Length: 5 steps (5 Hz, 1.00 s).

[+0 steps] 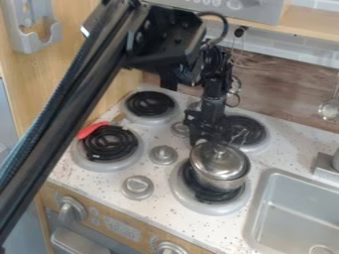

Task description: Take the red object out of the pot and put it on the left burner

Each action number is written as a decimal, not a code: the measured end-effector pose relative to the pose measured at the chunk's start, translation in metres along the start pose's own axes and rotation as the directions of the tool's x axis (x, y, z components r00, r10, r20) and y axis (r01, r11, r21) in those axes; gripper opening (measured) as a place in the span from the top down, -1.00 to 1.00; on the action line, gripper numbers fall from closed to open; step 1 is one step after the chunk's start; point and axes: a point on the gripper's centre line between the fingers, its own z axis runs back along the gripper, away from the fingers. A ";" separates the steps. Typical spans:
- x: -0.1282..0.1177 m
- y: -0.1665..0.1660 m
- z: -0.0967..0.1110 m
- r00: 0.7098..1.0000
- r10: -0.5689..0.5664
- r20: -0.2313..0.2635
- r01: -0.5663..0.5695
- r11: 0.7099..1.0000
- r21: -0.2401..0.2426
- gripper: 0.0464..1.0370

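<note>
The gripper (209, 140) hangs at the back rim of the silver pot (218, 173), pointing down; whether it touches the pot I cannot tell. The pot stands on the front right burner (205, 204), its top covered by a shiny silver lid (220, 159). What is inside the pot is hidden. A red object (92, 130), long and rounded at one end, lies at the back left edge of the front left burner (111, 143), partly beside the black coil. Another left burner (151, 103) is behind it.
The back right burner (246, 132) is just behind the gripper. Silver knobs (163, 155) stand between the burners. A grey sink (291, 213) lies to the right of the pot, with a faucet base (325, 166) behind it. A wooden wall (73, 64) rises at the left.
</note>
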 end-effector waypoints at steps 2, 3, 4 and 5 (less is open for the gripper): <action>-0.016 0.017 0.046 0.994 0.054 0.095 -0.056 0.998 0.023 -0.01; -0.038 0.041 0.045 0.988 0.139 0.071 -0.140 0.990 0.006 -0.01; -0.073 0.101 0.037 0.949 0.311 0.045 -0.311 0.950 -0.007 -0.01; -0.089 0.122 0.040 0.923 0.380 0.066 -0.380 0.925 -0.006 -0.01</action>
